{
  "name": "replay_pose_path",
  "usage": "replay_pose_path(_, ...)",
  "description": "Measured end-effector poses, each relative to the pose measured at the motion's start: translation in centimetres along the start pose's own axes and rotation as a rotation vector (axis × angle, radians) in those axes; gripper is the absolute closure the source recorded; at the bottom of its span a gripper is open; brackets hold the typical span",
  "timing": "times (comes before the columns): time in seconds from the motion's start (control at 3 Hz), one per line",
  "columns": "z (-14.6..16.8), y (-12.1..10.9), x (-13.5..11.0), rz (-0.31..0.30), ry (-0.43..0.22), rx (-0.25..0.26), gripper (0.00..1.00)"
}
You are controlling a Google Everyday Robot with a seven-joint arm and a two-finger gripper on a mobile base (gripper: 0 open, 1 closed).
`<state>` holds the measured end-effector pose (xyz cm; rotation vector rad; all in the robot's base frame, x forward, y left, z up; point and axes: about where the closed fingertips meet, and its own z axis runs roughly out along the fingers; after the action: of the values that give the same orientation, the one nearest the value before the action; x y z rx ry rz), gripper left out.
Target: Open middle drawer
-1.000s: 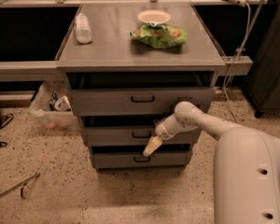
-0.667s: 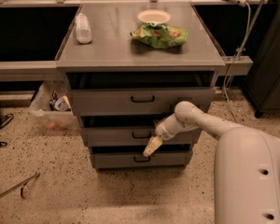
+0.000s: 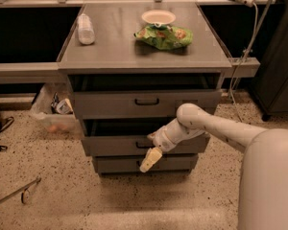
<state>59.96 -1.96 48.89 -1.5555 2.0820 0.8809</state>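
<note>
One rigid, likely heavy middle drawer (image 3: 110,145): pull by its black handle (image 3: 142,144); gripper (image 3: 150,159) hangs just below, grasp state unclear.

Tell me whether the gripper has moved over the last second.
Yes, slightly. The gripper, at the middle drawer, now sits higher and a bit further left against the front of the bottom drawer, which has stayed put.

White arm (image 3: 216,126) extended leftward, wrist bent, claw (image 3: 150,160) low, angled down-left
</note>
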Motion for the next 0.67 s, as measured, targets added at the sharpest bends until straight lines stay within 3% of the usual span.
replay_pose_path(0.33,0.0,0.0,0.0,0.0,0.0,0.0,0.0)
replay_pose_path(0.67,-0.6,-1.4,-0.2,-0.032,0.018,0.076,0.0)
